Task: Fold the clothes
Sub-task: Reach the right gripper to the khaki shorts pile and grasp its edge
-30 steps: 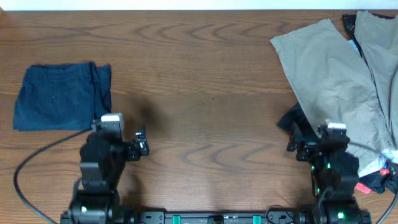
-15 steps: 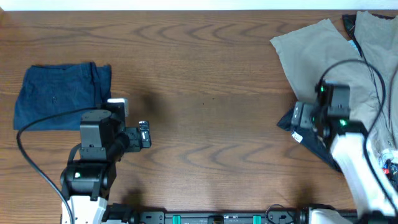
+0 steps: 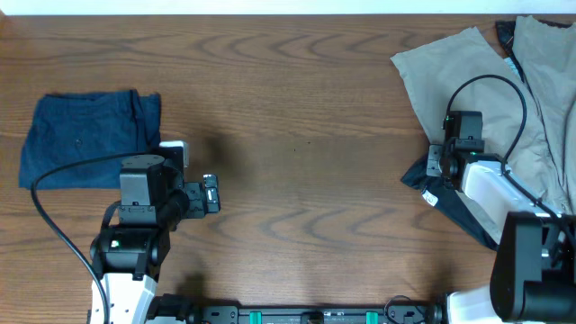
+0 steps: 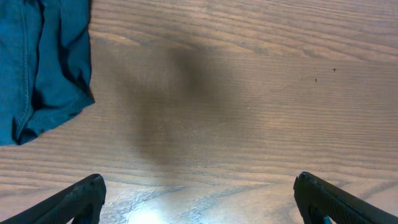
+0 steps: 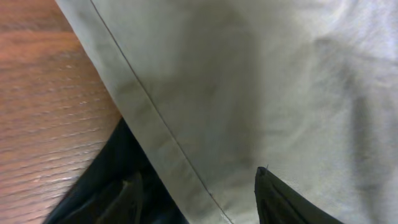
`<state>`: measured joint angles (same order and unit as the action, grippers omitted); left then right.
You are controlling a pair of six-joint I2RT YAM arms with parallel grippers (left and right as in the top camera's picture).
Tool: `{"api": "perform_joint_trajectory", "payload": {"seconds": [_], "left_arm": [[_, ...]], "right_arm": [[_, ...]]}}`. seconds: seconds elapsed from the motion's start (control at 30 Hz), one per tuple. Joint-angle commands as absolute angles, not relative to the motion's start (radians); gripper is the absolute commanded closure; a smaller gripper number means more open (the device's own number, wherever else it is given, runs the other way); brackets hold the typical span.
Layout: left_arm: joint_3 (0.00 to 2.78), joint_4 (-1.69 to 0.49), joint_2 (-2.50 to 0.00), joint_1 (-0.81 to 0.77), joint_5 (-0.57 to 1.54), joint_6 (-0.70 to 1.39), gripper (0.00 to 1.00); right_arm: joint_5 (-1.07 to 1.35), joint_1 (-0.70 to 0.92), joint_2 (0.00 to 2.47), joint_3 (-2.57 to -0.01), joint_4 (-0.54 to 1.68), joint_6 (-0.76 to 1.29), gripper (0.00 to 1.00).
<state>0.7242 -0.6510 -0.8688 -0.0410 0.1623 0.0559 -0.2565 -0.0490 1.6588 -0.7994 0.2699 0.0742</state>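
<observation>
The clothes, light khaki shorts [image 3: 472, 85], lie spread at the table's far right. My right gripper [image 3: 438, 164] is down at the left hem of one leg. In the right wrist view the khaki cloth [image 5: 249, 81] fills the frame and its stitched hem runs diagonally between the fingers. The right gripper [image 5: 196, 174] straddles that hem, jaws partly closed but still apart; one finger is over dark cloth, the other over khaki. My left gripper [image 3: 209, 193] hovers wide open over bare wood, and the left wrist view shows nothing between the left gripper's [image 4: 199, 182] fingers.
A folded navy-blue pair of shorts [image 3: 85, 139] lies at the left, its corner also in the left wrist view [image 4: 43, 68]. A dark garment [image 3: 418, 175] pokes out from under the khaki leg [image 5: 106, 186]. More clothing is piled at the right edge [image 3: 558, 243].
My right arm has reached forward from the table's front onto the khaki leg's hem, and its jaws have narrowed. The left arm has shifted slightly and stays open.
</observation>
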Motion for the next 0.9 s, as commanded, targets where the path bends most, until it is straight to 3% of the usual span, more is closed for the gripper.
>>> {"api": "perform_joint_trajectory", "payload": {"seconds": [0.0, 0.17, 0.37, 0.43, 0.87], "left_arm": [[0.746, -0.654, -0.87, -0.043, 0.176, 0.065, 0.02], [0.746, -0.654, -0.87, -0.043, 0.176, 0.065, 0.02], [0.746, -0.654, -0.87, -0.043, 0.176, 0.065, 0.02], [0.746, -0.654, -0.87, -0.043, 0.176, 0.065, 0.02], [0.746, -0.654, -0.87, -0.043, 0.176, 0.065, 0.02]], "right_arm": [[-0.284, -0.054, 1.691, -0.811, 0.261, 0.073, 0.45], [-0.285, -0.054, 1.73, -0.811, 0.256, 0.072, 0.48], [-0.303, -0.054, 1.739, -0.811, 0.252, 0.073, 0.9], [-0.311, -0.054, 1.734, -0.813, 0.249, 0.073, 0.99], [-0.301, -0.054, 1.587, -0.849, 0.271, 0.073, 0.99]]}}
